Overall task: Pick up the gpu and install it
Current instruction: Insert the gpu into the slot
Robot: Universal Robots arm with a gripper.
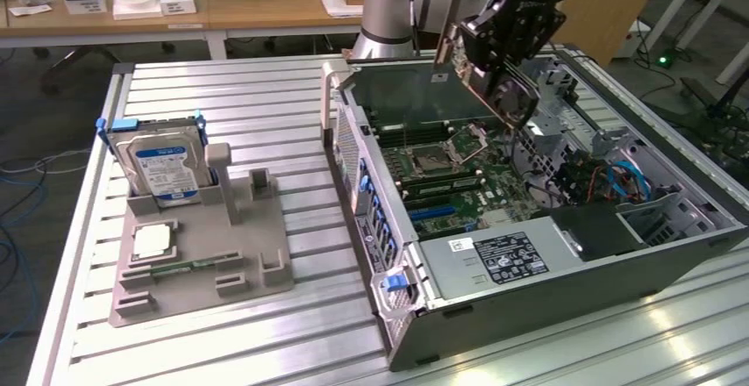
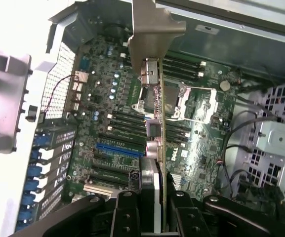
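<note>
In the exterior view, one black gripper (image 1: 506, 48) is closed narrow on the gpu (image 1: 515, 96). It holds the gpu up over the open computer case (image 1: 655, 254). The gpu is tilted. It is one thin dark card with one round black fan on its face. It has a shiny metal strip at the end toward the exterior view's left.

Inside the case, a grey box has one black label (image 1: 510, 259) with white writing. One small white sticker (image 1: 460, 244) is just beside the label. The words on both are too small to read.

The case sits on a metal desk (image 1: 234, 96) made of long strips. On the exterior view's left, one grey holder (image 1: 234, 272) sits on the desk. One silver hard drive (image 1: 164, 167) stands up in the holder. It has a blue and white label, but the writing cannot be read. One small square silver chip (image 1: 153, 241) lies flat in the holder, near the drive.

In the wrist view, the gripper (image 2: 154, 215) has two black fingers (image 2: 127, 212). They press the gpu (image 2: 151, 74) from both sides. The card shows its thin edge, and the silver strip is at its far end. Under it lies the green board (image 2: 107, 123) with one blue slot (image 2: 115, 148). There are white letters on the board beside the card, but they cannot be read for sure.
</note>
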